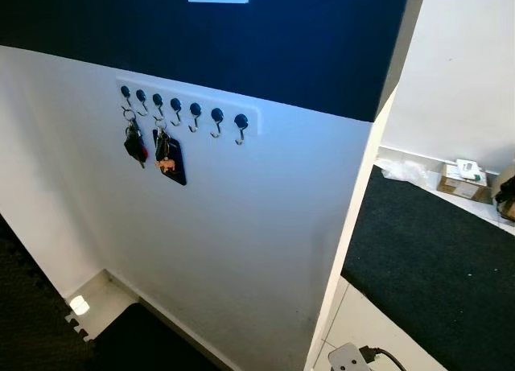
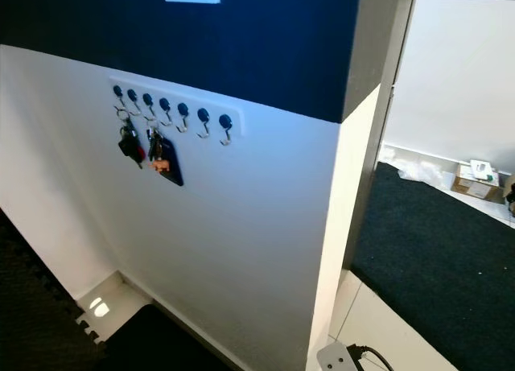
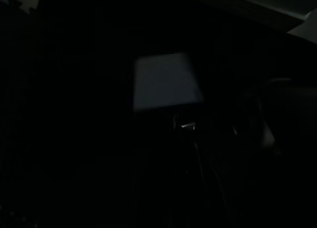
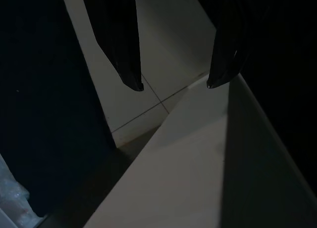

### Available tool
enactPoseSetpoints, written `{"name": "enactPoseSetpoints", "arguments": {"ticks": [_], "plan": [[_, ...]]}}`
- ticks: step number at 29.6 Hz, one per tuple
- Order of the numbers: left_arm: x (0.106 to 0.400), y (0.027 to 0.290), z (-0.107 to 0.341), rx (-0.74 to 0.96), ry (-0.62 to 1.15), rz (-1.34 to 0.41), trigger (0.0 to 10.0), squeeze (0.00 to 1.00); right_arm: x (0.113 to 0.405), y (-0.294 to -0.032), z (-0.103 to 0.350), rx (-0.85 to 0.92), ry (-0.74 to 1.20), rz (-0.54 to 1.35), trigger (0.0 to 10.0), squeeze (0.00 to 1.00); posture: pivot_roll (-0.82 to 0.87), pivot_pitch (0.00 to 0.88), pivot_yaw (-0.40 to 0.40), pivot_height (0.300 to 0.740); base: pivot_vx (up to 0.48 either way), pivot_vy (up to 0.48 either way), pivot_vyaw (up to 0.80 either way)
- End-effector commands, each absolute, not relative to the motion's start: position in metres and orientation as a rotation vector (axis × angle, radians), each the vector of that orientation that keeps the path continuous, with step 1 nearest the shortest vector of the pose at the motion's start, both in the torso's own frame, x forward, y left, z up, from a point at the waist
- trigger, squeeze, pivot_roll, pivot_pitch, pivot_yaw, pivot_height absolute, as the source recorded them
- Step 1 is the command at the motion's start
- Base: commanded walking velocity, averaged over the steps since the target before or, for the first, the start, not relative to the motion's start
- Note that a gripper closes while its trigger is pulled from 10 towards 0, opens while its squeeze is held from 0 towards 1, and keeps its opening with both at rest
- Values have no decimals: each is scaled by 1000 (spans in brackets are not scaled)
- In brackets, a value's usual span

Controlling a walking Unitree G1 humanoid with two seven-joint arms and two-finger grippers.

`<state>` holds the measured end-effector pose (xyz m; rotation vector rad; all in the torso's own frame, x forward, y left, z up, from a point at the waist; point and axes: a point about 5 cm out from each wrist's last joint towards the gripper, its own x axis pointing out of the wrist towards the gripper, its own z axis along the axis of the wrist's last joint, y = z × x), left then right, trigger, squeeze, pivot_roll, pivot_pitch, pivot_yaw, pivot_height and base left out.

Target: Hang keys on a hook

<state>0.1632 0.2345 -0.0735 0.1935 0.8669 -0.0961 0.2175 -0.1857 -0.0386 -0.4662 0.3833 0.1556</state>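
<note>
A white rack of several dark-knobbed hooks [image 1: 183, 112] is fixed to the white wall below a dark blue band. One key bunch with a black and red fob [image 1: 135, 143] hangs from a left hook. A second bunch with a dark tag and an orange charm [image 1: 167, 158] hangs two hooks along. The hooks to the right, such as the end hook [image 1: 240, 128], are bare. My right gripper [image 4: 173, 84] hangs low over pale floor, open, with nothing between its fingers. The left wrist view is very dark, with a faint pale rectangle [image 3: 166, 82] and a small glint [image 3: 187, 125].
The wall ends at a corner [image 1: 354, 218] on the right, with dark carpet [image 1: 434, 266] beyond it. A cardboard box [image 1: 464, 180] and a plastic bag [image 1: 406, 172] lie by the far wall. Part of my right gripper shows near the corner. A black foam mat [image 1: 32, 323] lies at lower left.
</note>
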Motion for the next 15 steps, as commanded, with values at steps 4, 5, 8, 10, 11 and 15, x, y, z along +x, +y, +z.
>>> {"name": "enactPoseSetpoints", "arguments": {"ticks": [4, 5, 8, 10, 11, 15], "plan": [[157, 234, -76, 187, 884, -90, 10000, 0, 214, -185, -42, -472, 400, 160, 10000, 0, 64, 110, 29, 740, 0, 0, 0], [157, 234, -77, 187, 884, -89, 10000, 0, 214, -185, -42, -473, 401, 160, 10000, 0, 63, 108, 28, 740, 0, 0, 0], [158, 234, -76, 186, 884, -86, 10000, 0, 214, -185, -42, -474, 402, 161, 10000, 0, 63, 107, 28, 740, 0, 0, 0], [158, 234, -76, 186, 883, -85, 10000, 0, 214, -185, -42, -476, 401, 162, 10000, 0, 64, 105, 28, 740, 0, 0, 0], [158, 234, -76, 186, 882, -84, 10000, 0, 214, -185, -42, -476, 401, 163, 10000, 0, 64, 105, 28, 740, 0, 0, 0], [159, 234, -76, 186, 880, -82, 10000, 0, 215, -185, -41, -477, 399, 164, 10000, 0, 64, 105, 28, 740, 0, 0, 0]]}}
